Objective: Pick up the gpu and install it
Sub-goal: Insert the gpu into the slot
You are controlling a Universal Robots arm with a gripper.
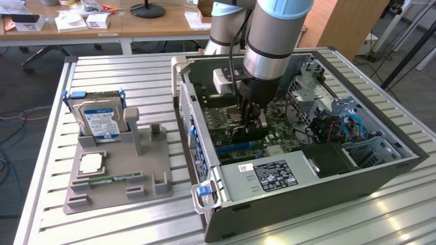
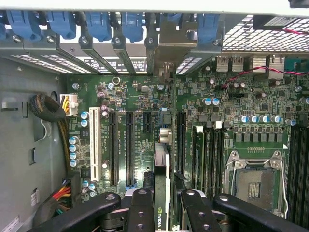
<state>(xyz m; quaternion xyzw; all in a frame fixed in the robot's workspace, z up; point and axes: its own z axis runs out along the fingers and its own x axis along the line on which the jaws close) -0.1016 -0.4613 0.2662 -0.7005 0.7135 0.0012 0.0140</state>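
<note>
Where I have the arm: down inside the open computer case (image 1: 340, 191), with the gripper (image 1: 250, 125) low over the motherboard (image 1: 279, 143).
Fingers: part-way closed, one on each face of the gpu (image 1: 248, 133), which I have clamped between them.
Gpu at the wrist camera: the card (image 2: 162, 166) stands on edge between the black fingers (image 2: 142, 203), with a green logo on it close to the gripper (image 2: 166, 193).
Long axis: level, parallel to the long black expansion slots (image 2: 129, 150).
Pointing: its far end faces the row of blue latches (image 2: 99, 24) on the case's rear wall; I cannot make out the bracket.
Position: over the board, between those slots and the empty CPU socket (image 2: 253, 181). Whether it touches a slot I cannot tell.
Outside the case: the hard drive (image 1: 101, 120) stands upright in the grey holder (image 1: 146, 168) on the slatted table (image 1: 129, 71). The memory stick (image 1: 109, 179) stands on its long edge near the holder's front edge.
</note>
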